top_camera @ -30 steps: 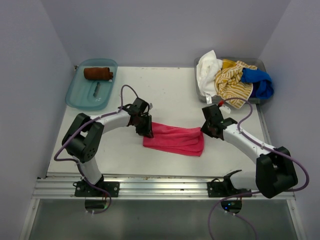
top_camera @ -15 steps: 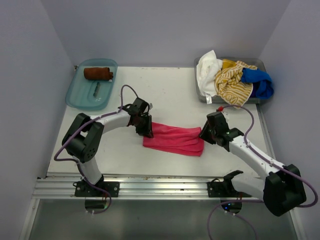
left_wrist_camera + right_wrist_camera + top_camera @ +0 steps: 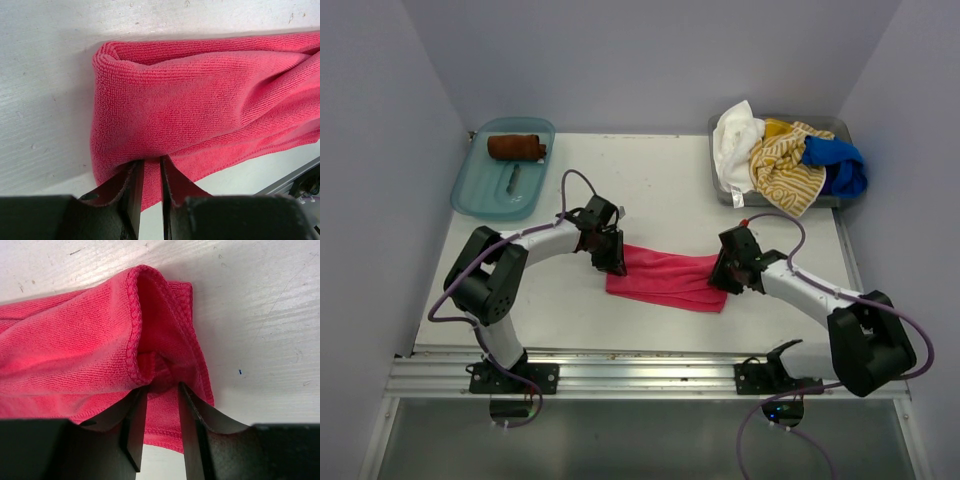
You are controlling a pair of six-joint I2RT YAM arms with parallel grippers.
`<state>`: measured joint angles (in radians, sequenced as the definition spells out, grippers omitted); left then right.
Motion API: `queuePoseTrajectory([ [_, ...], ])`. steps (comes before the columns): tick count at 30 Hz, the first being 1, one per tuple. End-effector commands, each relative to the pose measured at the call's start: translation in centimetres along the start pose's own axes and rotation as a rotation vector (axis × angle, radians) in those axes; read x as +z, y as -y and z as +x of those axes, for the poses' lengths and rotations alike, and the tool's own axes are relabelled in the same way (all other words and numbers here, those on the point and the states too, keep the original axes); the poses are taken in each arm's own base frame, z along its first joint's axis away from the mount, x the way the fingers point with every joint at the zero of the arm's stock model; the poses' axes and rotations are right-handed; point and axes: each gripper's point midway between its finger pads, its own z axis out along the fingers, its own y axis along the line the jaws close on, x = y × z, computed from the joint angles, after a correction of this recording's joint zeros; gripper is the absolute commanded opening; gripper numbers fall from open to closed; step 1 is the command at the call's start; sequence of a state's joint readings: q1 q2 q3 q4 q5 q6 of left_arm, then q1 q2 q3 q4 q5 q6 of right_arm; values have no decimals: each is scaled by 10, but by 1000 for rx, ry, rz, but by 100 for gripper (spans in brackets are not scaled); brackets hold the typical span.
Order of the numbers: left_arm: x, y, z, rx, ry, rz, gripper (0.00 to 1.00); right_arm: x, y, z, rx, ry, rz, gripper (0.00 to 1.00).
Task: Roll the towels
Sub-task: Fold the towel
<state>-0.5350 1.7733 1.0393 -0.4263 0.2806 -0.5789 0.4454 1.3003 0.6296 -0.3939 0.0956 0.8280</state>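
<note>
At the far left corner of the table (image 3: 650, 190) sits a teal tray (image 3: 463, 187). A rolled brown towel (image 3: 516, 147) lies across its far end, and nearer is a small dark item (image 3: 513, 180) too small to make out. Toward the middle, the left gripper (image 3: 616, 266) is down at the left end of the pink towel (image 3: 670, 278), which lies on the table as a loosely folded, rumpled strip running left to right. The left wrist view shows this gripper (image 3: 151, 165) with its jaws nearly together, pinching the towel's (image 3: 200, 100) near edge beside the folded left end. At the strip's right end is the right gripper (image 3: 721, 280). Its wrist view shows the jaws (image 3: 162, 390) set close on a bunched fold of the towel (image 3: 75, 340), with the stitched hem curling up just above them. At the far right corner a grey bin (image 3: 832, 122) holds a heap – a white towel (image 3: 733, 140) on the left, a striped towel (image 3: 785, 165) draped over the near rim, and a blue towel (image 3: 838, 165) on the right.
</note>
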Motion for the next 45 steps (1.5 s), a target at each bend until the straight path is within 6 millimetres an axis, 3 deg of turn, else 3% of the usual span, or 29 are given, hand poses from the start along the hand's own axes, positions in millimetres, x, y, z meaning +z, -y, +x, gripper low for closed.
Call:
queuePoseTrajectory([
  [1, -1, -7, -1, 26, 5, -20, 22, 2, -10, -16, -3, 58, -15, 34],
  [6, -1, -6, -1, 30, 3, -19, 22, -2, -10, -20, 6, 73, -13, 8],
  [12, -1, -6, -2, 32, 3, -17, 22, -20, -11, -28, 11, 107, -25, 0],
  [21, -3, -7, -5, 27, 10, -20, 22, -48, -11, -23, 15, 107, -68, 0],
  [27, -10, -5, -11, 29, 30, -14, 22, -62, -1, -4, 6, 75, -81, 0],
  [33, -12, -3, -12, 29, 30, -12, 22, -50, 16, 23, 10, 11, -52, 0],
  [42, -11, -3, -11, 24, 25, -8, 22, -37, 33, 35, 19, -10, 16, 0],
  [45, -15, 1, -15, 28, 33, -2, 22, -43, 34, 33, 8, -5, 20, 11],
])
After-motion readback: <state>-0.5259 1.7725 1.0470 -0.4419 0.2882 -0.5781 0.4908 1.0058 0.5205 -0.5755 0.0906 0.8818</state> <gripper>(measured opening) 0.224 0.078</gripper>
